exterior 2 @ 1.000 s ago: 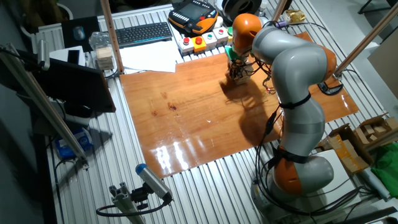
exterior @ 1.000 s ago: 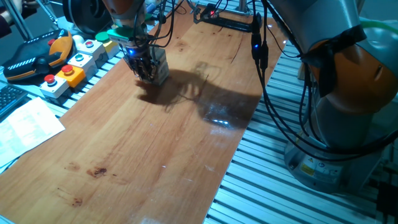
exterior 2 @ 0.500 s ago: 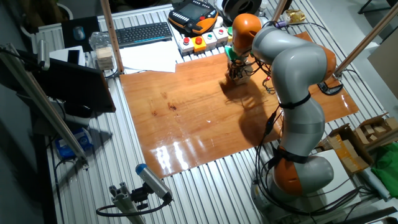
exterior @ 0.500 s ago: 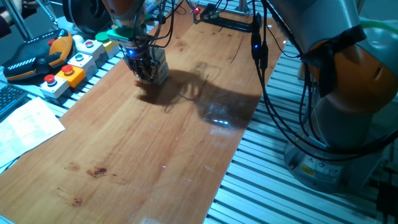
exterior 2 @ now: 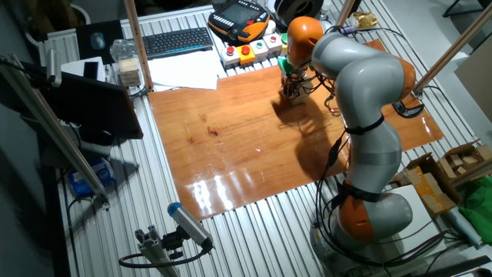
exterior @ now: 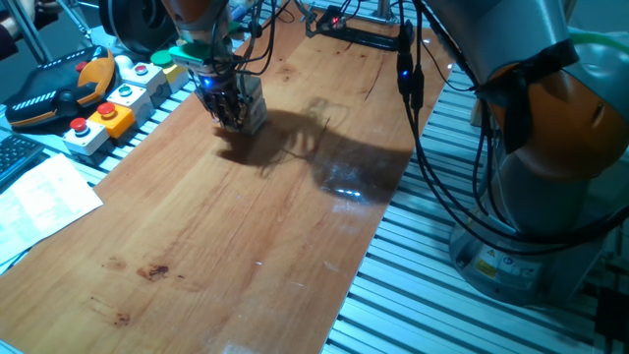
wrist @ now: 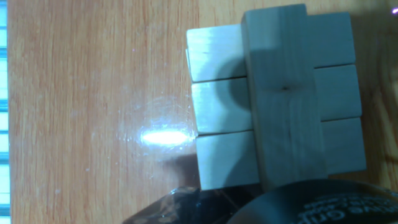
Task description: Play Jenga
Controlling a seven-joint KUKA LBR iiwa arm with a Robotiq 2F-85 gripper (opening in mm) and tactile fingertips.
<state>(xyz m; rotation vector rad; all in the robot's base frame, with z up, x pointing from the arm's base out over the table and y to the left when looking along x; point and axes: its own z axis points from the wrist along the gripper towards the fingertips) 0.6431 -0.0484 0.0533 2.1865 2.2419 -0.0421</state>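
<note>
The Jenga tower (exterior: 253, 108) of pale wooden blocks stands near the far left edge of the wooden board (exterior: 226, 226). It also shows in the other fixed view (exterior 2: 298, 90). From the hand view I see three blocks side by side (wrist: 217, 106) with one block (wrist: 283, 93) laid crosswise on top. My gripper (exterior: 229, 110) is low, right at the tower's top block. A dark part of the gripper (wrist: 280, 205) fills the bottom edge of the hand view, touching the top block's end. I cannot see how the jaws stand.
Grey boxes with coloured push-buttons (exterior: 108, 103) and an orange-black pendant (exterior: 54, 88) lie left of the board. Paper sheets (exterior: 39, 202) lie at the front left, a keyboard (exterior 2: 177, 40) beyond. A black bar (exterior: 359, 34) sits at the board's far end. Cables (exterior: 413, 88) hang by the arm.
</note>
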